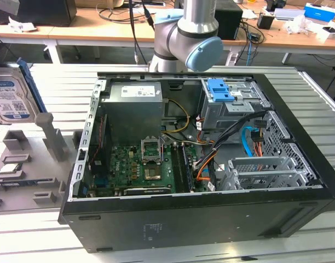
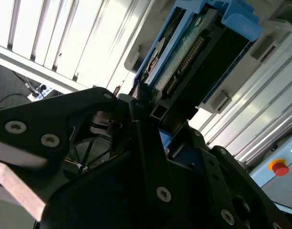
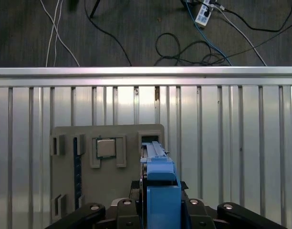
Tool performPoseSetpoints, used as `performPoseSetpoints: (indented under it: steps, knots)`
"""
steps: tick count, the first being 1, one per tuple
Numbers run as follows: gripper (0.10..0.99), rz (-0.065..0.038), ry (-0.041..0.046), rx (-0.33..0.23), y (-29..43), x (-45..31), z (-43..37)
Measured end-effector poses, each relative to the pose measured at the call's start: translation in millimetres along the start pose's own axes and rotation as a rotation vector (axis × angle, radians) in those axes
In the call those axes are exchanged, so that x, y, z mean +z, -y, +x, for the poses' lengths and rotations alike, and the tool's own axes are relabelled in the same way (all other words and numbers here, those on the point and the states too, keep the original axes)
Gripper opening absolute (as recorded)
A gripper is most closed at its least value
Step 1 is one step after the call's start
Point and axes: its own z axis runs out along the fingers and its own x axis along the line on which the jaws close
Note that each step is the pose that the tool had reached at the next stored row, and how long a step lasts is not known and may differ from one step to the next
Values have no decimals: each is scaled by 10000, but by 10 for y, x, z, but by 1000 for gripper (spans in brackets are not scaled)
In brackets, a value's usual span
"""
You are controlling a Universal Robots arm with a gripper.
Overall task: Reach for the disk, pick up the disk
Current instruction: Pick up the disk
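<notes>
Closest thing in the first wrist view is the black end effector [image 3: 160, 200], and as far as I can tell it's pinching the disk [image 3: 160, 183] by the blue frame, one finger on each side. The drive sits edge-on between them. In the second wrist view you get the disk [image 2: 184, 62] from the connector end, with a finger tight against its corner. Just past it is the grey fixture plate [image 3: 108, 191], with the little silver chip [image 3: 106, 148] in its own pocket beside the drive's slot [image 3: 148, 139]. I can't tell whether the drive has fully cleared that slot. The plate sits on the slatted tabletop [image 3: 232, 143], and beyond the edge there's floor with loose cables [image 3: 184, 47]. In the exterior view the disk [image 1: 10, 98] stands upright at the exterior view's left edge, over the grey fixture and well apart from the open computer case [image 1: 200, 219]. My take on doing the pickup right: keep the squeeze on the plastic frame, not the circuit board or connector. Keep the drive upright and pull straight along the slot so the frame doesn't bind or drag the plate.
</notes>
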Motion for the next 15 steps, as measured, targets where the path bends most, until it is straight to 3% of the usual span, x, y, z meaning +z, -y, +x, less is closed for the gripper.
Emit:
performPoseSetpoints:
  steps: [15]
  knots:
    - [365,-22,-54,2,-3,-362,-3]
